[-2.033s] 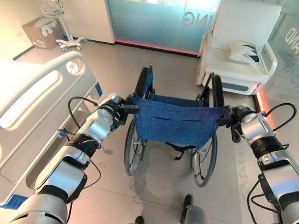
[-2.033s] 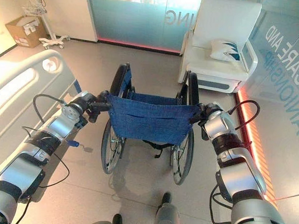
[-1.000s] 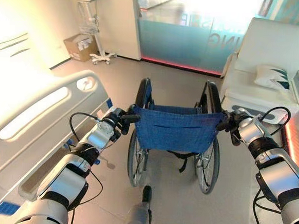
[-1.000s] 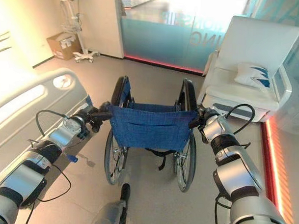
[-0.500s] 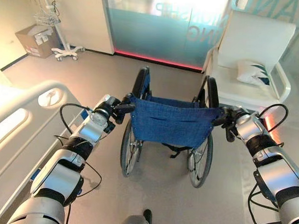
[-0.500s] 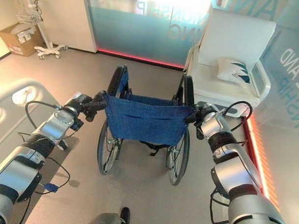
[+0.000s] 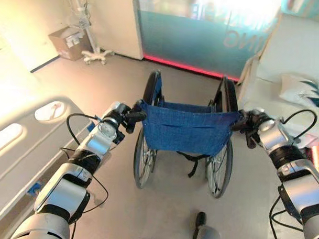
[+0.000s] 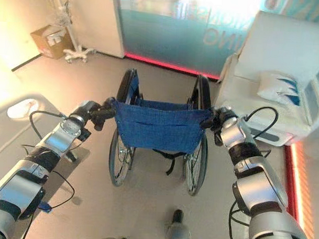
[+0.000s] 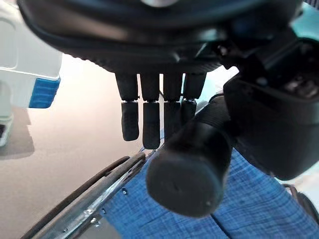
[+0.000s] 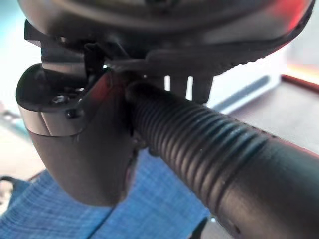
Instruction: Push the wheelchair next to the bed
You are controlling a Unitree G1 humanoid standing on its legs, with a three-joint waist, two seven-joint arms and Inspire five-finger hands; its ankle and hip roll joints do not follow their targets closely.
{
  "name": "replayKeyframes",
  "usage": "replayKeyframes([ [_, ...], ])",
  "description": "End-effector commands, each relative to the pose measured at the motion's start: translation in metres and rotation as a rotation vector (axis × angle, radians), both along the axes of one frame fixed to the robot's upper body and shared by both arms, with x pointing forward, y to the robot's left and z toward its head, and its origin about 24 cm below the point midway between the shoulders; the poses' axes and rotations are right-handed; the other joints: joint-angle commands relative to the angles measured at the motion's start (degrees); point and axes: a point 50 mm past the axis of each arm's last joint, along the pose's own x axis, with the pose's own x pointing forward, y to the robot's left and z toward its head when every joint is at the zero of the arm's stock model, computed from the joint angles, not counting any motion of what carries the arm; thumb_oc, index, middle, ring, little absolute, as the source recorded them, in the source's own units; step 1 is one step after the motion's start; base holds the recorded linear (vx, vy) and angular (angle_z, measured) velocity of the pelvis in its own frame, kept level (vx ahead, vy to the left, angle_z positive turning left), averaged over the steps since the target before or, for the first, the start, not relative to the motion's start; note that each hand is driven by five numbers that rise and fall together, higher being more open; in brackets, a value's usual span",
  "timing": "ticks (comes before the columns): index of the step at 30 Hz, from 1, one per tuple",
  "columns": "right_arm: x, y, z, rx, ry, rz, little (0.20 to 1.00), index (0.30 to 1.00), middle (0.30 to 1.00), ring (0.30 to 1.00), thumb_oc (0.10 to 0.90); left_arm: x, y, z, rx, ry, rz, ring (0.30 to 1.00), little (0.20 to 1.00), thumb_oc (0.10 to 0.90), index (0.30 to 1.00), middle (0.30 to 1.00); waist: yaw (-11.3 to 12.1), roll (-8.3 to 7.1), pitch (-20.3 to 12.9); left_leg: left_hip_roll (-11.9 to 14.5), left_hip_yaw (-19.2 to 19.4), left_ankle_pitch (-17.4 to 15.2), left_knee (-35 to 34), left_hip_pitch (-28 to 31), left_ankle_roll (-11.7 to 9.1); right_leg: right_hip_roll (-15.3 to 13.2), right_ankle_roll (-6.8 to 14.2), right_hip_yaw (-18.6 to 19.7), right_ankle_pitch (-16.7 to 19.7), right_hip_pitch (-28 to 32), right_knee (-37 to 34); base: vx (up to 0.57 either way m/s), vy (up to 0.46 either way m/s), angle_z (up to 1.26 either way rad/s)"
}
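Left hand point(image 7: 119, 118) and right hand point(image 7: 252, 125) are each curled around a push handle of the wheelchair point(image 7: 185, 132), which stands mid-floor, to the right of the bed point(image 7: 22, 146).

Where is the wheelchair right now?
The wheelchair stands mid-floor straight ahead of the robot, bed to its left, white armchair ahead on its right. The left hand and right hand grip its handles.

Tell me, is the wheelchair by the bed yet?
Done: each robot hand, left and right, grips a push handle of the wheelchair. In hand: pushing it. Left: a strip of floor separates it from the bed, so bring it closer.
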Motion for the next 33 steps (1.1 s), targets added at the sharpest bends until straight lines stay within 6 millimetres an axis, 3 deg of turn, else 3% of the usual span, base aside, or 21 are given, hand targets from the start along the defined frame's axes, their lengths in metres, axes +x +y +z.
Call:
replayKeyframes([
  [1, -0.001, 0.040, -0.021, -0.168, 0.089, 0.359, 0.300, 0.300, 0.300, 0.300, 0.400, -0.029, 0.038, -0.050, 0.110, 0.190, 0.057, 0.300, 0.300, 0.400, 0.300, 0.300, 2.5, -3.00, 0.0, -3.0, 6.0, -3.4, 3.6, 3.2, -1.3, -1.1, -0.6, 1.4, 10.5, 1.5, -6.4, 0.47, -0.240, 0.56],
  [3, 0.000, 0.043, -0.021, -0.175, 0.087, 0.384, 0.300, 0.300, 0.300, 0.300, 0.400, -0.031, 0.041, -0.052, 0.112, 0.189, 0.067, 0.300, 0.300, 0.400, 0.300, 0.300, 2.1, -2.83, -0.9, -1.7, 7.0, -2.9, 2.1, 5.0, -2.1, -0.5, -1.0, -0.1, 9.7, 1.5, -6.2, 0.28, -0.147, 0.31],
  [9, 0.002, 0.046, -0.016, -0.200, 0.060, 0.422, 0.300, 0.300, 0.300, 0.300, 0.400, -0.025, 0.038, -0.045, 0.091, 0.159, 0.082, 0.300, 0.300, 0.400, 0.300, 0.300, 1.0, -2.00, -2.4, 0.8, 7.4, 4.3, 1.6, 5.0, -4.6, 3.8, -4.6, -2.4, 6.3, 2.6, -7.6, 0.19, -0.175, 0.07],
  [10, 0.002, 0.045, -0.015, -0.201, 0.059, 0.426, 0.300, 0.300, 0.300, 0.300, 0.400, -0.025, 0.037, -0.045, 0.086, 0.159, 0.086, 0.300, 0.300, 0.400, 0.300, 0.300, 0.6, -1.85, -2.8, 1.2, 7.2, 6.4, 2.9, 5.2, -5.2, 4.7, -5.4, -2.6, 5.9, 2.7, -8.1, 0.17, -0.196, 0.21],
  [11, 0.002, 0.041, -0.013, -0.203, 0.057, 0.424, 0.300, 0.300, 0.300, 0.300, 0.400, -0.024, 0.035, -0.045, 0.083, 0.163, 0.084, 0.300, 0.300, 0.400, 0.300, 0.300, 0.3, -1.84, -3.6, 2.2, 7.6, 10.7, 6.9, 5.0, -6.6, 5.8, -6.9, -3.7, 5.1, 3.6, -9.5, 0.16, -0.192, 0.15],
  [12, 0.002, 0.041, -0.013, -0.204, 0.057, 0.424, 0.300, 0.300, 0.300, 0.300, 0.400, -0.023, 0.034, -0.045, 0.083, 0.164, 0.084, 0.300, 0.300, 0.400, 0.300, 0.300, 0.2, -1.79, -3.7, 2.3, 7.6, 11.0, 7.3, 4.9, -6.8, 5.9, -7.1, -3.8, 5.0, 3.7, -9.7, 0.15, -0.196, 0.12],
  [14, 0.003, 0.039, -0.011, -0.214, 0.057, 0.432, 0.300, 0.300, 0.300, 0.300, 0.400, -0.023, 0.033, -0.047, 0.076, 0.164, 0.094, 0.300, 0.300, 0.400, 0.300, 0.300, 0.5, -2.24, -4.2, 3.0, 9.1, 15.8, 13.8, 2.0, -8.0, 6.9, -9.0, -6.1, 3.6, 6.2, -11.3, 0.17, -0.195, 0.15],
  [16, 0.003, 0.038, -0.010, -0.218, 0.055, 0.432, 0.300, 0.300, 0.300, 0.300, 0.400, -0.023, 0.032, -0.047, 0.074, 0.164, 0.094, 0.300, 0.300, 0.400, 0.300, 0.300, 1.6, -2.95, -3.4, 3.8, 11.2, 15.8, 16.2, -2.8, -8.0, 7.1, -9.5, -7.1, 2.5, 9.2, -12.0, 0.28, -0.189, 0.07],
  [17, 0.003, 0.040, -0.013, -0.229, 0.060, 0.436, 0.300, 0.300, 0.300, 0.300, 0.400, -0.026, 0.032, -0.051, 0.079, 0.164, 0.090, 0.300, 0.300, 0.400, 0.300, 0.300, 3.4, -3.04, -2.0, 1.9, 11.0, 13.6, 15.6, -6.4, -6.7, 7.6, -9.0, -5.8, 2.2, 12.2, -12.6, 0.28, -0.109, -0.08],
  [20, 0.005, 0.043, -0.013, -0.244, 0.062, 0.432, 0.300, 0.300, 0.300, 0.300, 0.400, -0.029, 0.030, -0.055, 0.084, 0.162, 0.083, 0.300, 0.300, 0.400, 0.300, 0.300, 5.3, -3.19, -0.5, 0.9, 12.4, 14.8, 13.4, -11.4, -6.0, 8.4, -8.4, -4.1, 1.9, 15.8, -13.9, 0.31, -0.043, -0.07],
  [22, 0.006, 0.049, -0.014, -0.246, 0.062, 0.419, 0.300, 0.300, 0.300, 0.300, 0.400, -0.033, 0.028, -0.057, 0.088, 0.157, 0.075, 0.300, 0.300, 0.400, 0.300, 0.300, 7.8, -2.35, 1.6, 0.7, 12.9, 17.9, 8.8, -17.8, -6.2, 9.6, -8.3, -2.4, 0.8, 19.3, -14.8, 0.44, 0.010, -0.16],
  [25, 0.006, 0.053, -0.015, -0.244, 0.063, 0.428, 0.300, 0.300, 0.300, 0.300, 0.400, -0.041, 0.039, -0.058, 0.089, 0.157, 0.083, 0.300, 0.300, 0.400, 0.300, 0.300, 10.8, -0.19, 2.9, 2.2, 11.4, 25.5, -3.7, -21.8, -7.4, 11.3, -8.1, -0.1, -0.6, 22.2, -14.6, 0.50, 0.106, -0.55],
  [26, 0.006, 0.052, -0.015, -0.241, 0.064, 0.435, 0.300, 0.300, 0.300, 0.300, 0.400, -0.044, 0.043, -0.057, 0.091, 0.155, 0.088, 0.300, 0.300, 0.400, 0.300, 0.300, 11.7, 0.07, 3.0, 2.6, 11.0, 26.8, -6.8, -22.6, -7.6, 11.5, -8.1, 0.5, -1.2, 22.9, -14.2, 0.52, 0.189, -0.77],
  [29, 0.003, 0.043, -0.015, -0.253, 0.067, 0.457, 0.300, 0.300, 0.300, 0.300, 0.400, -0.051, 0.056, -0.051, 0.094, 0.140, 0.091, 0.300, 0.300, 0.400, 0.300, 0.300, 12.4, 1.05, 3.0, 3.6, 13.6, 27.0, -8.4, -22.7, -7.2, 12.0, -8.4, 0.5, -4.3, 23.8, -11.2, 0.34, 0.181, -0.88],
  [31, 0.001, 0.044, -0.023, -0.246, 0.078, 0.462, 0.300, 0.300, 0.300, 0.300, 0.400, -0.051, 0.060, -0.048, 0.094, 0.131, 0.105, 0.300, 0.300, 0.400, 0.300, 0.300, 12.0, 1.36, 2.0, 3.4, 17.6, 22.5, -6.2, -20.6, -5.1, 11.9, -8.5, -1.0, -7.5, 23.6, -7.3, 0.42, 0.222, -0.50],
  [33, -0.001, 0.045, -0.031, -0.232, 0.094, 0.464, 0.300, 0.300, 0.300, 0.300, 0.400, -0.050, 0.060, -0.047, 0.100, 0.139, 0.103, 0.300, 0.300, 0.400, 0.300, 0.300, 12.6, 0.90, 1.5, 2.2, 17.1, 20.1, -2.8, -21.5, -4.0, 11.6, -8.5, -1.1, -9.5, 24.2, -5.5, 0.33, 0.109, -0.06],
])
